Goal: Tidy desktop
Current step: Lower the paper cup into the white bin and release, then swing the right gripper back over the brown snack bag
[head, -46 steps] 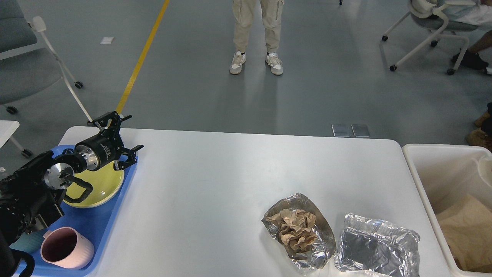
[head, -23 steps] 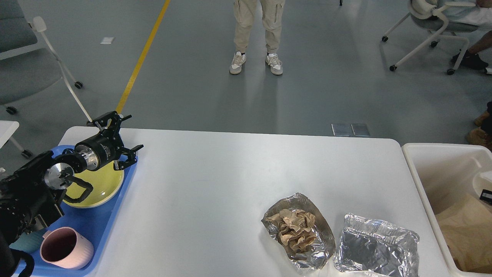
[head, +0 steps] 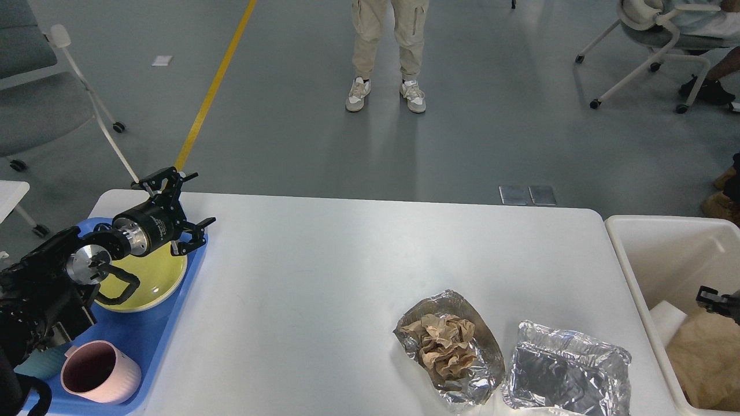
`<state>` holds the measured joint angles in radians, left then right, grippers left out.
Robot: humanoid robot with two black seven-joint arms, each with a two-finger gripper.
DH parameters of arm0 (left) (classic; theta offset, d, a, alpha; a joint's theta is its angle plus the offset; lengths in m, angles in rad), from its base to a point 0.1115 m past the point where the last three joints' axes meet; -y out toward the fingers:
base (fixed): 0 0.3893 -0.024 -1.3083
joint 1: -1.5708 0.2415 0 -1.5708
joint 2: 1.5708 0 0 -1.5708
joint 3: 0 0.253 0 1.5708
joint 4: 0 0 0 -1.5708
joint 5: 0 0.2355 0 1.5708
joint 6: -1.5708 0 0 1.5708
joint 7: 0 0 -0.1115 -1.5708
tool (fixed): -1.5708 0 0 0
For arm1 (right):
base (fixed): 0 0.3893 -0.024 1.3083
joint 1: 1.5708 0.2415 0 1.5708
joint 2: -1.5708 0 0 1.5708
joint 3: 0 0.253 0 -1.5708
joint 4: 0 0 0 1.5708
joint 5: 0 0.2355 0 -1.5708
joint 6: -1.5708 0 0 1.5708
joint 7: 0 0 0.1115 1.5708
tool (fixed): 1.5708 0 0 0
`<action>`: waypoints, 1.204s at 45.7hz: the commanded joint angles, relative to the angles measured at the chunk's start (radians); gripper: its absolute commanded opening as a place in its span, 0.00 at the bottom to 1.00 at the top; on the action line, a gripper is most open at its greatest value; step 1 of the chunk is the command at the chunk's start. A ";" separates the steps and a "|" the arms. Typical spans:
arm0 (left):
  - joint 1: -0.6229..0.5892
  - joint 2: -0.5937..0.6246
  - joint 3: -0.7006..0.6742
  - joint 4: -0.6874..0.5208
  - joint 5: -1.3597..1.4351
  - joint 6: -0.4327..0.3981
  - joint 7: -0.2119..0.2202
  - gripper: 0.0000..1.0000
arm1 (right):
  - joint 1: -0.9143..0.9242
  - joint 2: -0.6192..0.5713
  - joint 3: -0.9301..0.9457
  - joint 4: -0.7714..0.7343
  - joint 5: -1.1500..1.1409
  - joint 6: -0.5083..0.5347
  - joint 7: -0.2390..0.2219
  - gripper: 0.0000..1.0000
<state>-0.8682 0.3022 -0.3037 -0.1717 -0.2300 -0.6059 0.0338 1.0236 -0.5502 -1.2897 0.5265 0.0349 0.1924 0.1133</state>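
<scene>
Since the earlier frame, the right gripper (head: 706, 297) has entered over the bin (head: 636, 231); its fingers' spread cannot be told. The left gripper (head: 184, 202) is unmoved, fingers wide. The tabletop (head: 324, 277) fills the middle, carrying two foil containers (head: 566, 375) and one tray (head: 147, 341).

The desk (head: 324, 271), white, smooth and round-cornered, stretches rightward from beneath the spread-open left claw (head: 182, 205) toward the right claw (head: 708, 297).
</scene>
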 commanded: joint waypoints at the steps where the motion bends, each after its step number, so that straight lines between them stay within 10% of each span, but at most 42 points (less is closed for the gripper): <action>1: 0.000 0.000 0.000 0.000 0.000 0.000 0.000 0.96 | 0.022 0.010 -0.010 0.065 -0.018 0.019 0.000 1.00; 31: 0.000 0.000 0.000 0.000 0.000 0.000 0.000 0.96 | 0.866 -0.053 -0.303 0.389 -0.113 0.654 -0.007 1.00; 55: 0.000 0.000 0.000 0.000 0.000 0.000 0.000 0.96 | 1.096 0.222 -0.206 0.379 -0.108 0.714 -0.007 1.00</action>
<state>-0.8682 0.3022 -0.3037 -0.1718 -0.2301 -0.6058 0.0338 2.0852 -0.3847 -1.5365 0.9076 -0.0738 0.9084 0.1058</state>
